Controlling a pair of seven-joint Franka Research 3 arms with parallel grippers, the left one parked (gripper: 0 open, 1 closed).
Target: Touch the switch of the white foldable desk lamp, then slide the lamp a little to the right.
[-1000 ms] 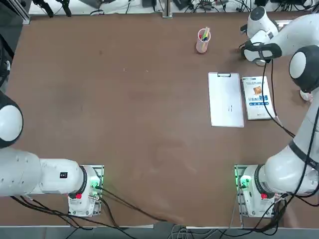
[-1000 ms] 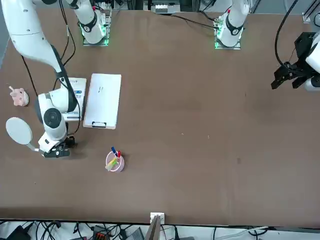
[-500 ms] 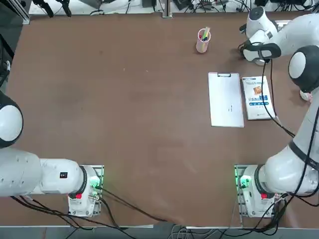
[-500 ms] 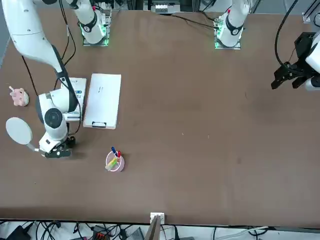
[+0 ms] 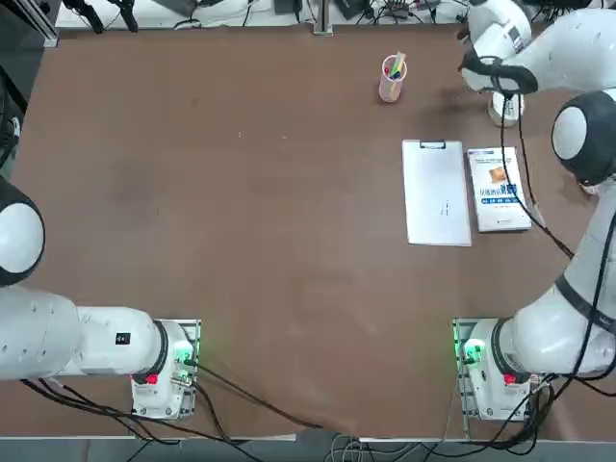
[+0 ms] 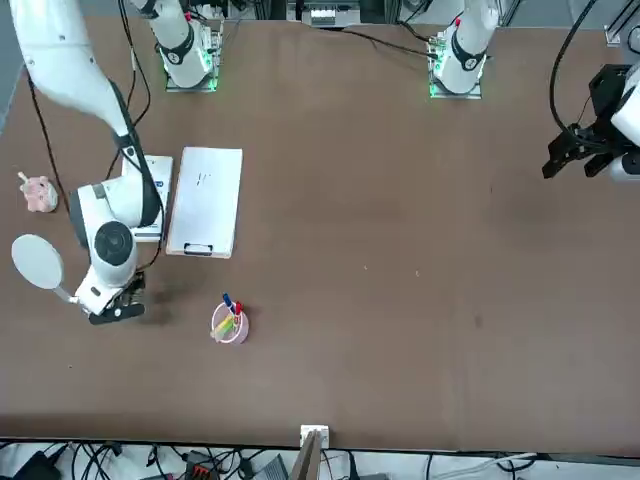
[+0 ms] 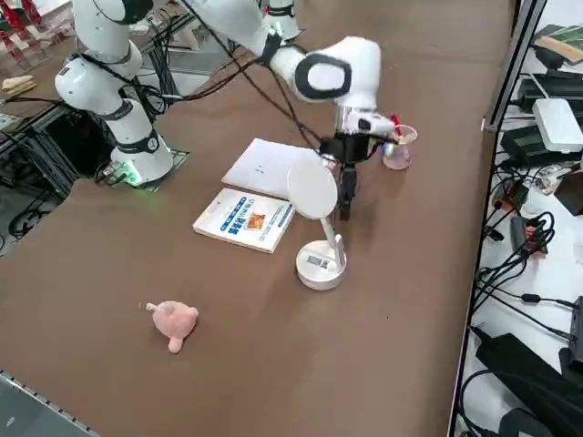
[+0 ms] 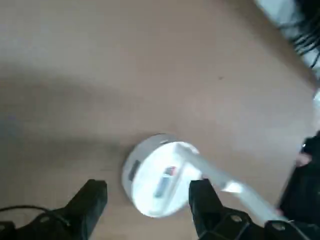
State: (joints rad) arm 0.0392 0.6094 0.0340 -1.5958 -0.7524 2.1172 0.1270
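Note:
The white foldable desk lamp (image 7: 321, 265) stands at the far right of the table, its round base on the wood, a thin arm rising to a flat head (image 7: 312, 191). In the top view only its base (image 5: 507, 108) shows beside the wrist. My right gripper (image 7: 345, 209) hangs open just beyond the lamp, above the table and touching nothing. In the wrist view the lamp base (image 8: 157, 175) lies below and between the two spread fingers (image 8: 202, 200). A small mark sits on the base's top; I cannot tell whether it is the switch.
A pink pen cup (image 5: 392, 79) stands left of the lamp near the far edge. A white clipboard (image 5: 436, 192) and a book (image 5: 498, 189) lie side by side nearer the robot. A pink plush toy (image 7: 171, 323) sits at the right edge. Cables run beyond the far edge.
My right wrist has risen, uncovering more of the lamp base in the top view. The fingers stay open. The lamp has not moved.

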